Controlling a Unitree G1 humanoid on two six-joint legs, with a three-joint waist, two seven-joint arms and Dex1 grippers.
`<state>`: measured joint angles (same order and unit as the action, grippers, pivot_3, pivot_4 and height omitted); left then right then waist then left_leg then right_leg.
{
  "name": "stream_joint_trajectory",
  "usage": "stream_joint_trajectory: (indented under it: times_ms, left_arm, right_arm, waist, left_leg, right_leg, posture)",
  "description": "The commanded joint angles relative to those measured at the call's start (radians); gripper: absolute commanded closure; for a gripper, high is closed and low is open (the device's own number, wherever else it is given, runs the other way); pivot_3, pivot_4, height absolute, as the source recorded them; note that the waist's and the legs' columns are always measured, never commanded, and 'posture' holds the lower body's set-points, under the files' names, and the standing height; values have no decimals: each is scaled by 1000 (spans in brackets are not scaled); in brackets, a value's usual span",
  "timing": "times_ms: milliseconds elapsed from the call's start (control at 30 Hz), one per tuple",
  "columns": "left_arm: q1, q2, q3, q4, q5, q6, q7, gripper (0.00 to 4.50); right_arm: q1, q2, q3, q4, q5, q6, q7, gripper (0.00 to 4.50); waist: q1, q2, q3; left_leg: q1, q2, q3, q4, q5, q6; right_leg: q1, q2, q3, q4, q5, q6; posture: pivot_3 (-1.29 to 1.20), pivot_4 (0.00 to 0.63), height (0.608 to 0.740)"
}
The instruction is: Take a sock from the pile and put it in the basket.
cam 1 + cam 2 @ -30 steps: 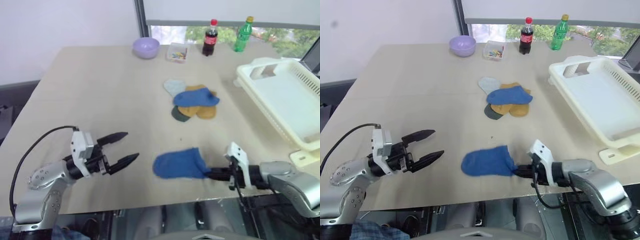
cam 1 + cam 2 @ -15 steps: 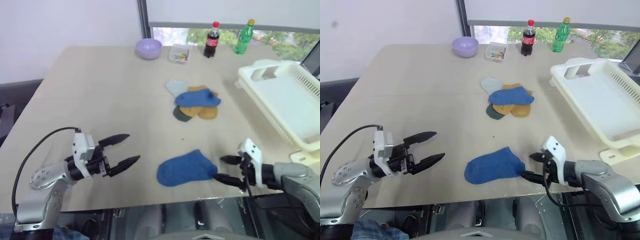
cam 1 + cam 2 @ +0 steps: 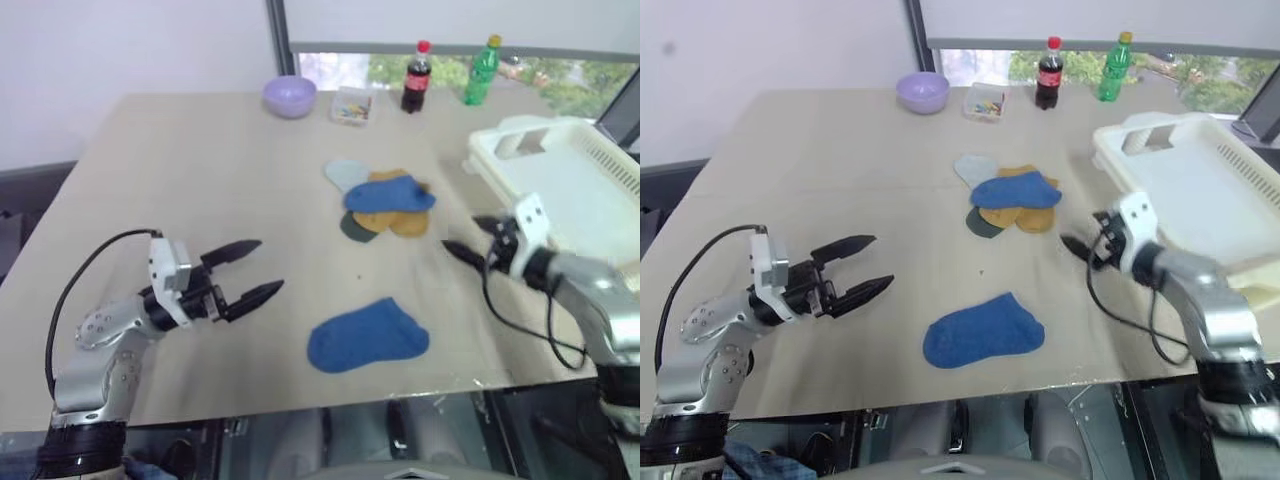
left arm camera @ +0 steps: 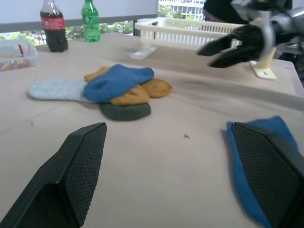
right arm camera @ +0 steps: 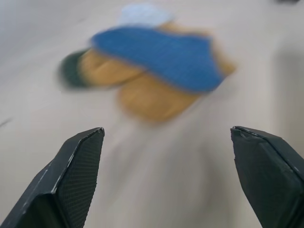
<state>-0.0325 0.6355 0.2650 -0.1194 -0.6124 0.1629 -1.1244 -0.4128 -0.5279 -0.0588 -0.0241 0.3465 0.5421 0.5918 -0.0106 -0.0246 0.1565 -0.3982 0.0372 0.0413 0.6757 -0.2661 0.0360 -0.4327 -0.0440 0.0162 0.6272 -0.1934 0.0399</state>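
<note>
1. The right gripper (image 3: 468,238) has its two fingers spread apart and holds nothing; it points at the pile (image 3: 385,204), which lies just ahead of it.
2. The basket (image 3: 575,190), one, sits close behind this gripper.
3. The left gripper (image 3: 255,272), fingers likewise apart and empty, hovers over the table (image 3: 190,170).
4. One loose blue sock (image 3: 367,337) lies between the two grippers, touching neither.
5. The pile shows about five socks.
6. Beyond the pile stand two bottles (image 3: 416,77), one bowl (image 3: 290,96) and one small clear box (image 3: 351,105).
</note>
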Motion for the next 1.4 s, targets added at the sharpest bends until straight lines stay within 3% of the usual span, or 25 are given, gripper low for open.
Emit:
stream_joint_trajectory:
  times_ms: [33, 367, 767, 867, 900, 933, 1167, 1400]
  left_arm:
    - [-35, -3, 4, 12, 2, -18, 6, 0]
    - [-88, -16, -19, 54, 32, -47, 6, 0]
    - [-52, -9, -18, 25, 37, -52, 12, 0]
    - [-51, -11, -19, 22, 38, -52, 17, 0]
    - [-50, -12, -20, 20, 38, -52, 18, 0]
    - [-50, -12, -21, 20, 37, -52, 19, 0]
    - [-48, -19, -32, 18, 40, -54, 25, 0]
    - [-54, -24, -43, 21, 46, -54, 26, 0]
  right_arm:
    - [-113, 59, -22, 144, -27, -56, -66, 109]
    - [-398, 208, -165, 639, 62, -44, -109, 109]
    - [-461, 265, -143, 771, 28, -95, -60, 109]
    - [-481, 271, -147, 794, 16, -129, -65, 771]
    - [-485, 270, -147, 793, 15, -129, -60, 1451]
    - [-486, 270, -146, 791, 15, -128, -56, 1517]
    - [-476, 264, -140, 764, 7, -124, -43, 4457]
    - [-437, 268, -109, 661, 6, -23, -46, 4457]
  waist:
    - [1, 0, 0]
    - [-4, 1, 1]
    - [-11, 1, 1]
    - [-12, 1, 1]
    - [-14, 2, 1]
    - [-14, 2, 1]
    - [-24, 2, 1]
    - [-29, 2, 1]
  left_leg:
    - [0, 0, 0, 0, 0, 0]
    - [-3, 0, 6, -5, 0, 0]
    - [-2, 0, 7, -5, 0, 0]
    - [-1, 0, 7, -5, 0, 0]
    - [-1, 0, 7, -5, 0, 0]
    - [-2, 0, 7, -5, 0, 0]
    - [-2, 0, 7, -5, 0, 0]
    - [-2, 0, 7, -6, 0, 0]
  right_leg:
    - [0, 0, 0, 0, 0, 0]
    - [-5, 0, 4, -1, 3, 3]
    - [-5, 0, 6, 0, 3, 3]
    - [-6, 0, 6, 0, 3, 3]
    - [-6, 0, 6, 0, 3, 3]
    - [-6, 0, 6, 0, 3, 3]
    - [-6, 0, 6, 0, 3, 3]
    - [-6, 0, 6, 0, 3, 3]
  posture:
    - [0, 150, 740]
    - [0, 150, 740]
    - [0, 150, 740]
    - [0, 150, 740]
    - [0, 150, 740]
    - [0, 150, 740]
    - [0, 150, 740]
    - [0, 150, 740]
